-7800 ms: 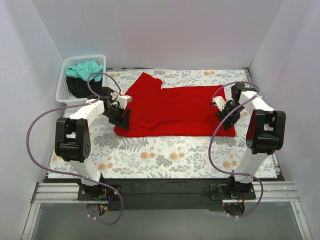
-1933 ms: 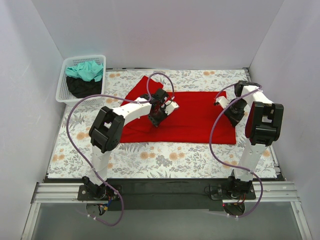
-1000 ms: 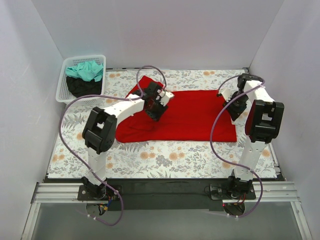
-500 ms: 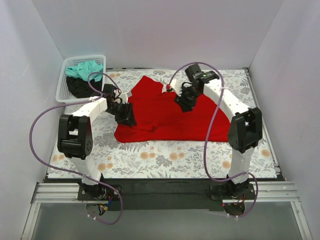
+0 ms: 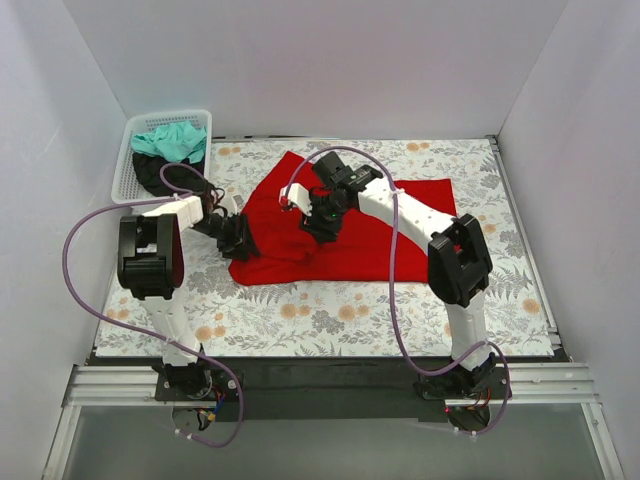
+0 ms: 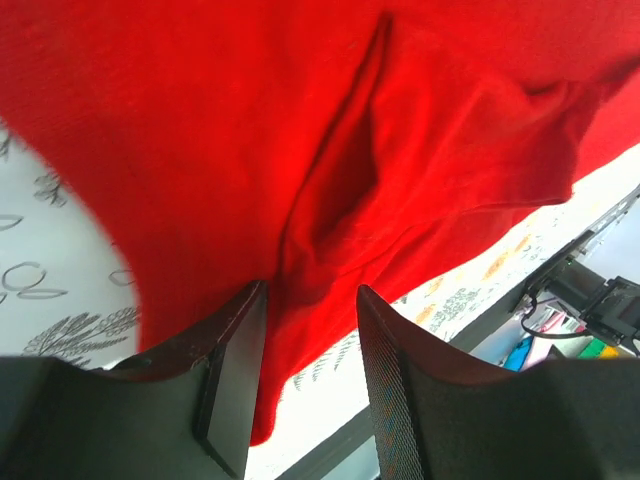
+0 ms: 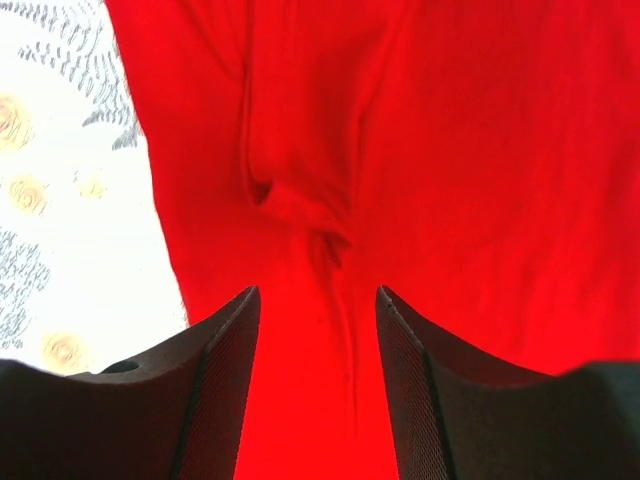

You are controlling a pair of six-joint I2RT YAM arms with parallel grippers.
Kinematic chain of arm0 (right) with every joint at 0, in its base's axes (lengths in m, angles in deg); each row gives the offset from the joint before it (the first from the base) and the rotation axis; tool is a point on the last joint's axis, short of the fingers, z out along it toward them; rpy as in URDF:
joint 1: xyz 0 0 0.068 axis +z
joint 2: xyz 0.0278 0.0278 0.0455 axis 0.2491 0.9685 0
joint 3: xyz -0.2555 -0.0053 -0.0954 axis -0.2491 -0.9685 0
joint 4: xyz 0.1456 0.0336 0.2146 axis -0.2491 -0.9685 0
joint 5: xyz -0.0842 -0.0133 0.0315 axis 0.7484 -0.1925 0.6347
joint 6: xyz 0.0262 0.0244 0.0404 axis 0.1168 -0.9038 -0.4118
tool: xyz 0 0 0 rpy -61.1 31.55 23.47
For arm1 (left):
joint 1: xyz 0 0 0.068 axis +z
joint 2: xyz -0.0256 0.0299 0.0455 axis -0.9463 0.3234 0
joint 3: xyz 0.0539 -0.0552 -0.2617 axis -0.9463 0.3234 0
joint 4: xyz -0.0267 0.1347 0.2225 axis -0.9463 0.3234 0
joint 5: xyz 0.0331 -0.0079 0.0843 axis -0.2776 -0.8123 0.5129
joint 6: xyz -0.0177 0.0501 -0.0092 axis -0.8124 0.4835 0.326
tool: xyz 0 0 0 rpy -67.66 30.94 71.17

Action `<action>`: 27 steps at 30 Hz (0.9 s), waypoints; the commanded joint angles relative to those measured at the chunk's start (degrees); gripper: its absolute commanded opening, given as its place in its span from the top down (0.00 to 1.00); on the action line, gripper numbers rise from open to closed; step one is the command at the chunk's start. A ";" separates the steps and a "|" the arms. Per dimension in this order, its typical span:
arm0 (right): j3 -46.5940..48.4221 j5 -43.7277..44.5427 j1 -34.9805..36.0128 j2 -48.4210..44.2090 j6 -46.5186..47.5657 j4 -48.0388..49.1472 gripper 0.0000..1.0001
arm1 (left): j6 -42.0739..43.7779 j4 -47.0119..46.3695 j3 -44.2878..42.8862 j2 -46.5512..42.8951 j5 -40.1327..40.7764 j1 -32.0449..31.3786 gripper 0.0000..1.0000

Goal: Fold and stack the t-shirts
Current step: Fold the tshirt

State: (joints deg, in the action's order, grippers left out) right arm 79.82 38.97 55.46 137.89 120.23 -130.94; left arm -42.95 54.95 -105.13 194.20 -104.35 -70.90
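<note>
Where the floral cloth (image 5: 340, 310) covers the table, the red tee (image 5: 370, 255) lies spread across its far middle. Its right half is fairly flat and its left half is rumpled, with one sleeve pointing toward the back wall (image 5: 300, 60). Plain white walls close the space in at the back and on both sides. A black strip (image 5: 330, 372) and metal rails run along the near edge, where the arm bases sit. Purple cables (image 5: 75, 240) loop off both arms.

A white basket (image 5: 122, 170) stands in the far left corner against the side wall. It holds a teal tee (image 5: 170, 140) on top of a black tee (image 5: 155, 178).

The left gripper (image 5: 238, 240) is low at the red tee's left edge. In its wrist view (image 6: 310, 295) the fingers stand partly apart and a ridge of red cloth runs into the gap. I cannot tell whether it is nipped.

The right arm reaches across the tee, and the right gripper (image 5: 320, 222) is over the tee's left-middle. Its fingers (image 7: 317, 295) are parted and hold nothing. A small pucker of red cloth sits just beyond the tips.
</note>
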 commanded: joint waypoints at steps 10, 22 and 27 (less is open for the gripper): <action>-0.93 2.92 6.07 3.44 2.29 6.25 0.39 | -3.44 -0.18 -6.16 -3.31 -0.42 -0.32 0.60; -1.81 5.73 7.04 7.75 3.44 7.48 0.54 | -4.15 -0.52 -8.10 -0.67 -2.36 -0.93 0.61; -3.48 6.96 7.04 7.84 3.79 8.01 0.74 | -4.41 -1.14 -7.05 -0.41 -2.18 -2.42 0.61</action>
State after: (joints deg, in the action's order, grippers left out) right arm 77.05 45.09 62.67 145.37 123.47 -124.30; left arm -46.80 54.30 -111.16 193.76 -105.24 -72.19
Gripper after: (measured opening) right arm 0.275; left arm 0.389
